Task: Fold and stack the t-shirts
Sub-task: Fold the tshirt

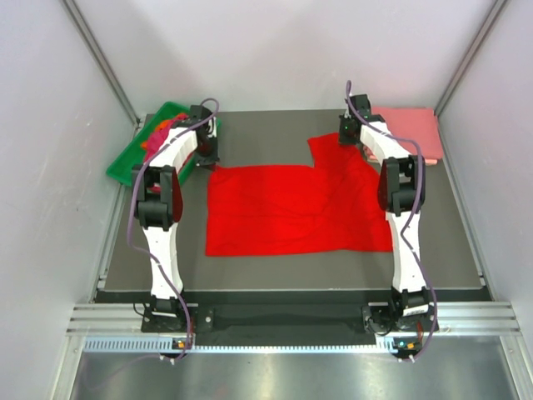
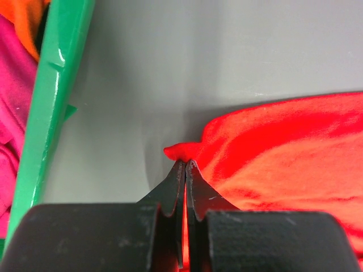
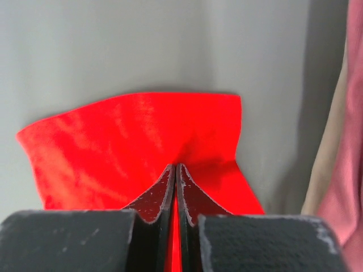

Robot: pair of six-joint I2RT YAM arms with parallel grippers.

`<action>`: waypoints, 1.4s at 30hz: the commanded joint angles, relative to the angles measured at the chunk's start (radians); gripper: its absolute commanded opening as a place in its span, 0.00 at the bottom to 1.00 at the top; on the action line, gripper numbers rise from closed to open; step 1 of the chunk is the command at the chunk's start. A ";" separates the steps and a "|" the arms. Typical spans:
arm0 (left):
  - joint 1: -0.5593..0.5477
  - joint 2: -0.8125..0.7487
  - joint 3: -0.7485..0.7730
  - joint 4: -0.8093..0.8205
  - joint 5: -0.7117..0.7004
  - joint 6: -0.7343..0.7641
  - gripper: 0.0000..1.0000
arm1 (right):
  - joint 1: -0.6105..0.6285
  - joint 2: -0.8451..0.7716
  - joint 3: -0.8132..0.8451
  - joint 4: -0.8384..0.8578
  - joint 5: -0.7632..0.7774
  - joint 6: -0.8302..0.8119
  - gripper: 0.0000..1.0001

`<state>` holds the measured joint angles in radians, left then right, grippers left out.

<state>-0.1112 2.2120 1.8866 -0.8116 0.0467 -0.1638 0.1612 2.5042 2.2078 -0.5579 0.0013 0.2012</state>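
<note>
A bright red t-shirt [image 1: 291, 208] lies spread across the middle of the dark mat. My left gripper [image 2: 185, 163] is shut on the shirt's far left corner [image 2: 181, 151], close to the green tray. My right gripper [image 3: 175, 166] is shut on the red cloth [image 3: 142, 136] at the shirt's far right part, where a sleeve sticks out. Red fabric shows between both pairs of fingers. A folded salmon pink t-shirt [image 1: 410, 132] lies at the far right corner. Magenta [image 2: 11, 113] and orange [image 2: 22, 17] shirts sit in the tray.
The green plastic tray [image 1: 125, 162] stands at the far left, its rim [image 2: 48, 113] just left of my left gripper. White walls close in the table on the left, the far side and the right. The pink cloth's edge [image 3: 346, 170] is right of my right gripper.
</note>
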 commanded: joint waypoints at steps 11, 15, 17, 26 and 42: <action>-0.002 -0.141 -0.047 0.022 -0.036 -0.005 0.00 | 0.003 -0.297 -0.233 0.174 -0.044 0.015 0.00; -0.004 -0.159 -0.078 0.025 -0.038 -0.006 0.00 | 0.000 -0.413 -0.353 0.235 -0.006 0.012 0.00; -0.002 -0.178 -0.110 0.048 -0.069 -0.006 0.00 | -0.003 -0.482 -0.440 0.262 0.032 0.012 0.00; 0.001 -0.218 -0.188 0.146 -0.082 -0.026 0.00 | -0.043 -0.683 -0.738 0.407 0.039 0.035 0.00; 0.001 -0.429 -0.455 0.439 0.128 -0.017 0.00 | -0.061 -1.010 -1.095 0.535 0.117 0.076 0.00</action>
<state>-0.1112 1.8484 1.4696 -0.4858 0.1307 -0.1959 0.1081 1.5669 1.1538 -0.0956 0.0776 0.2634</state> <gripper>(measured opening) 0.012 0.005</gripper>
